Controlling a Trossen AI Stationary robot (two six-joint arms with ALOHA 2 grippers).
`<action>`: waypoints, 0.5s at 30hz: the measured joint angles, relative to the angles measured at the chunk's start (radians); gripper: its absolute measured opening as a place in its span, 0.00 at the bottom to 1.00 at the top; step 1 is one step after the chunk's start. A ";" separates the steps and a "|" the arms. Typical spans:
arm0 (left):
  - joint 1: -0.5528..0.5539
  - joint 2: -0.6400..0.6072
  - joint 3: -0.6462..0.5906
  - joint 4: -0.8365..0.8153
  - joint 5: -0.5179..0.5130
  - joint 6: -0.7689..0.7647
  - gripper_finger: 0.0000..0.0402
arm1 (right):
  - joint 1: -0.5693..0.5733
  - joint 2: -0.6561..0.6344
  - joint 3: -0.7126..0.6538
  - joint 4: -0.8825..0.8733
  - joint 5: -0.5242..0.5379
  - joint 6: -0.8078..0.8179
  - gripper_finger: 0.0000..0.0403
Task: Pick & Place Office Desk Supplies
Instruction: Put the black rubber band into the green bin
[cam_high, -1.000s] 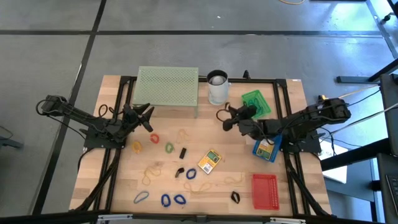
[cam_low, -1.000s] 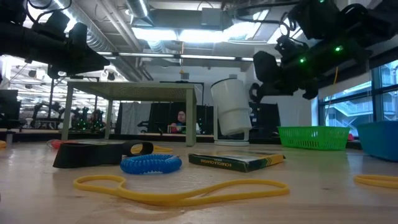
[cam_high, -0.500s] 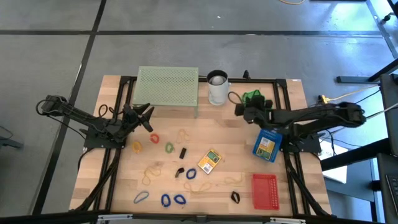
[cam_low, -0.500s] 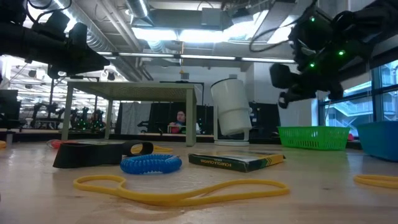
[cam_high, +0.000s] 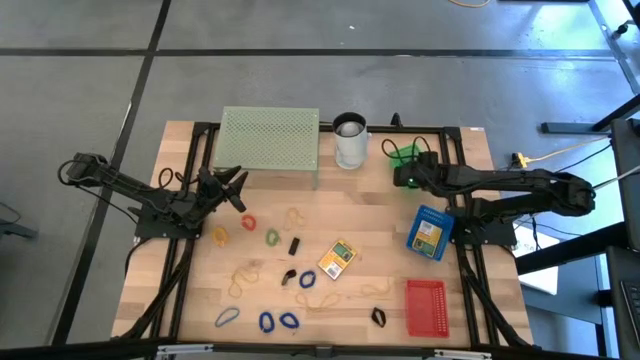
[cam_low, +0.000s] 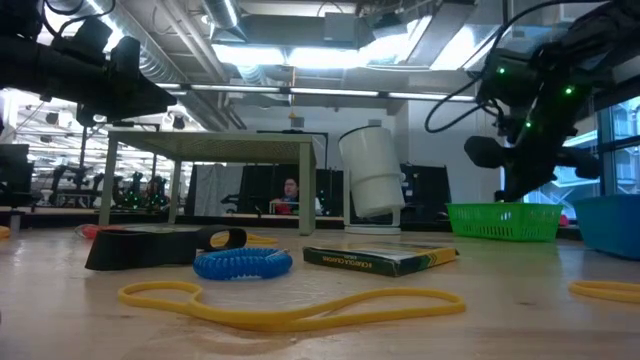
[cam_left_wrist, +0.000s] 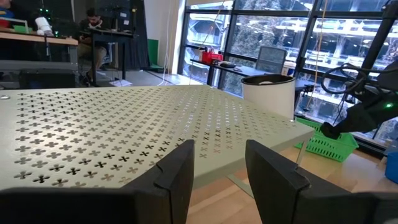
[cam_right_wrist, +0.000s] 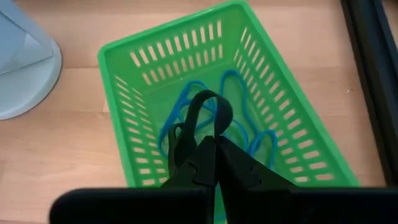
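The right hand (cam_right_wrist: 208, 152) hangs over the green basket (cam_high: 404, 154) at the upper right of the high view, its 2 fingers pressed together on a dark rubber band (cam_right_wrist: 202, 115) whose loop stands up from the fingertips. Blue rubber bands (cam_right_wrist: 239, 127) already lie on the basket floor beneath it.

The left hand (cam_high: 228, 187) waits at the left of the worktop (cam_high: 380, 225), beside the pale green mesh stand (cam_high: 269, 139); its fingers stand a little apart and hold nothing.

The rest of the supplies lie loose across the middle and lower part of the high view: a red band (cam_high: 247, 222), a green band (cam_high: 272, 238), 3 blue bands (cam_high: 262, 321) near the bottom edge, tan bands (cam_high: 243, 275), a black binder clip (cam_high: 379, 317) and a yellow card pack (cam_high: 337, 259).

These bands look light, soft and springy; I judge a pinch across 1 strand suits them, though a band may cling to the pads on release. The binder clip is stiff and better taken across its body.
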 joint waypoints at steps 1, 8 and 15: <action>0.000 0.000 0.000 0.000 0.000 0.000 0.35 | -0.001 0.000 0.000 0.000 -0.002 0.000 0.02; 0.000 0.000 0.000 0.000 0.000 0.000 0.35 | -0.001 0.000 0.000 0.000 -0.006 -0.003 0.11; 0.000 0.000 0.000 0.000 0.000 0.000 0.35 | -0.001 0.000 0.000 0.000 -0.027 -0.024 0.34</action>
